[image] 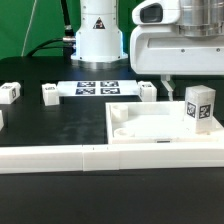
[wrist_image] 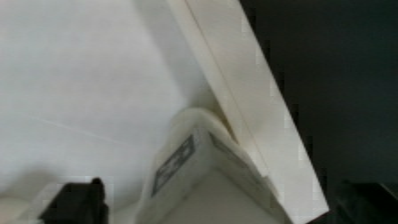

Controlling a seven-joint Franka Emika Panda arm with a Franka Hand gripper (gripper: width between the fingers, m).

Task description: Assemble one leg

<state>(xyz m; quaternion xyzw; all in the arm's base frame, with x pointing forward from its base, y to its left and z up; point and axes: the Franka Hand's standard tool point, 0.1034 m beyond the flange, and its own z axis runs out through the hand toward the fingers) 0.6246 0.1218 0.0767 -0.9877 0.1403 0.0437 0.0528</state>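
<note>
The leg (image: pixel 200 107), a small white post with a black-and-white tag, stands upright in the large white panel (image: pixel 135 130) at the corner on the exterior view's right. My gripper (image: pixel 185 80) hangs just above it, under the white hand. In the wrist view the leg (wrist_image: pixel 210 165) rises between my two dark fingertips (wrist_image: pixel 75 203), which stand wide apart with a gap on each side of it. The gripper (wrist_image: pixel 217 205) is open and holds nothing. The panel's raised rim (wrist_image: pixel 231 80) runs diagonally past the leg.
Loose white legs lie on the black table at the exterior view's left (image: pixel 10 92), (image: pixel 50 93) and behind the panel (image: pixel 147 92). The marker board (image: pixel 97 88) lies by the robot base. A long white border wall (image: pixel 100 156) runs along the front.
</note>
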